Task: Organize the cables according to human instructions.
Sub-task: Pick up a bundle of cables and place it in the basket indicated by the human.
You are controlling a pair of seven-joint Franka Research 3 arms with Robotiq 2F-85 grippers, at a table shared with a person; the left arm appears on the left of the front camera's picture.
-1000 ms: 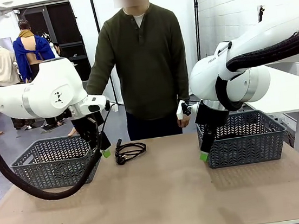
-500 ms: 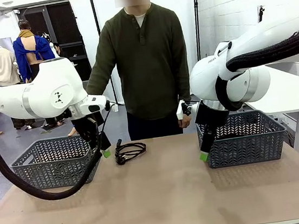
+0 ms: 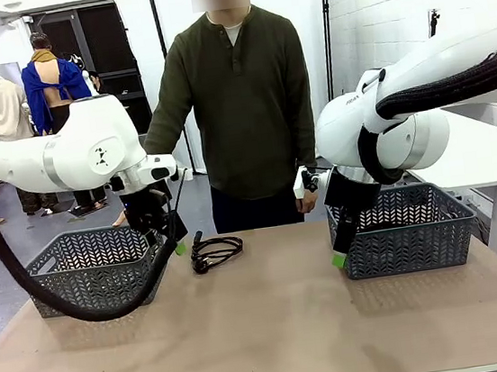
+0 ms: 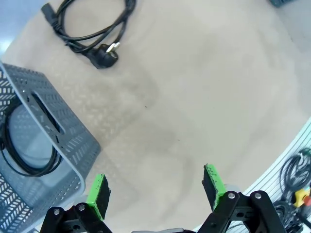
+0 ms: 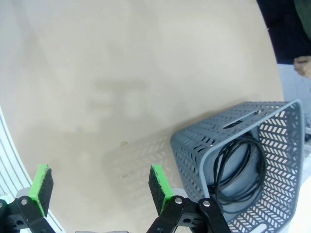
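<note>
One cable [image 3: 214,251] lies on the surface [image 3: 275,328]. The left gripper [image 3: 176,243] hangs near it, spread wide and empty. Next, I think, it reaches down to grab it. The right gripper [image 3: 338,257] is spread too.

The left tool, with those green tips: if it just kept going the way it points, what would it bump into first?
Probably bare table. The left tool hangs open over it, the grey basket to one side and the coiled cable farther ahead.
</note>
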